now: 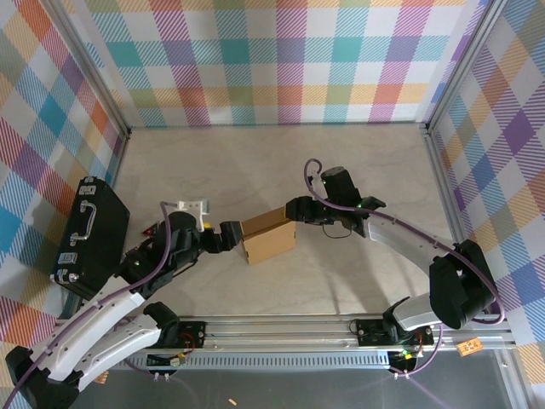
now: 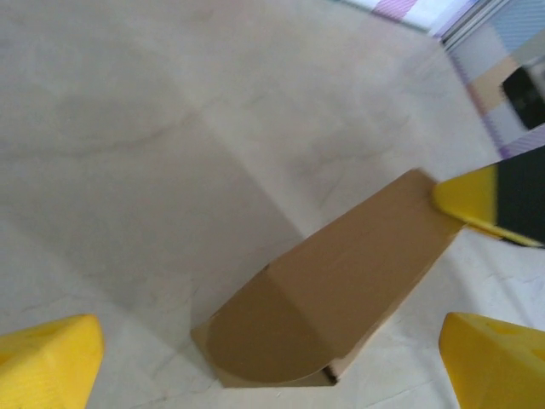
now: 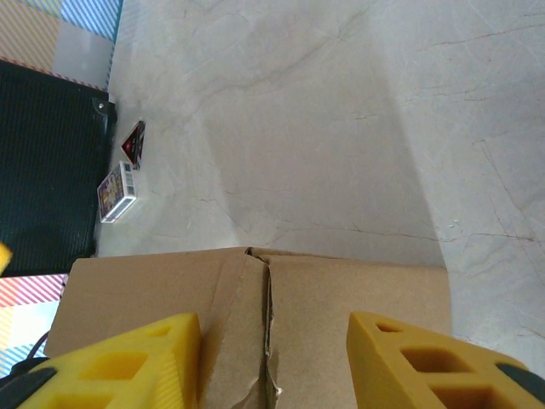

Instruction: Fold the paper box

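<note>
Seen from above, the paper box [image 1: 268, 237] stands mid-bench with the left gripper [image 1: 232, 236] at its left edge, the right gripper [image 1: 295, 210] at its right top edge, and free bench [image 1: 255, 162] behind. In the left wrist view the left gripper [image 2: 271, 332] is wide apart, and the box's rounded flap end touches neither finger. In the right wrist view the right gripper [image 3: 272, 341] straddles the seamed panel, but I cannot tell if it clamps.
</note>
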